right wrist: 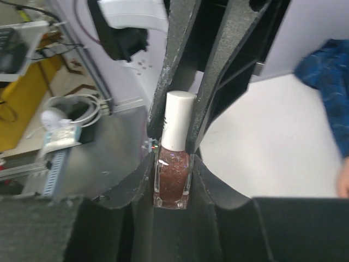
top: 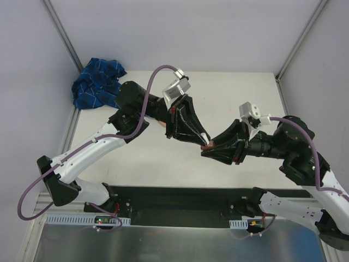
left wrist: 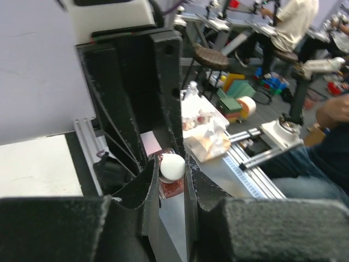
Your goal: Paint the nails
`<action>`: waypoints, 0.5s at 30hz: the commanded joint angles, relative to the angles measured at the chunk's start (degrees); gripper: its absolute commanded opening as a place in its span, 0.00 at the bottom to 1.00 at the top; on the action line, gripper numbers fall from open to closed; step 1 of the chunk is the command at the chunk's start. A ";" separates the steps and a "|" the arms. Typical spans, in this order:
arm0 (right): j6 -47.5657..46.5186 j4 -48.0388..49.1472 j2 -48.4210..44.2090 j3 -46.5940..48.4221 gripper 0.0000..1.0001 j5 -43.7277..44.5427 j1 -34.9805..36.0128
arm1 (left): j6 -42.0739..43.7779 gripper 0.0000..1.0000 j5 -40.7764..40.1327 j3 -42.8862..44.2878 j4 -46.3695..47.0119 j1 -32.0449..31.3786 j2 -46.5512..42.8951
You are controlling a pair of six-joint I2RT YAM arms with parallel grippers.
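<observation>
Glittery reddish-brown polish bottle (right wrist: 172, 183) clamped in the right fingers (top: 214, 148); the left fingers (top: 197, 135) pinch its white cap (right wrist: 177, 117).

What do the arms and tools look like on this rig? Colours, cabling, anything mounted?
Both the left arm and right arm have white links with black joint housings. A purple cable loops along each arm to a white camera block at the wrist. The left tool and right tool are black tapering wedges with matte, grainy fingers.
</observation>
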 commanded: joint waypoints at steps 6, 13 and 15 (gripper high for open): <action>-3.37 0.54 -1.58 -0.19 0.00 -10.06 0.86 | -1.77 0.59 2.13 5.81 -5.86 0.51 -0.10; -9.17 -7.13 0.26 2.72 0.00 0.85 0.95 | 11.95 0.89 -13.68 8.80 -29.68 0.69 -4.32; -9.61 -7.22 0.44 2.90 0.00 3.58 0.86 | 12.57 0.84 -15.10 8.98 -31.11 0.60 -4.24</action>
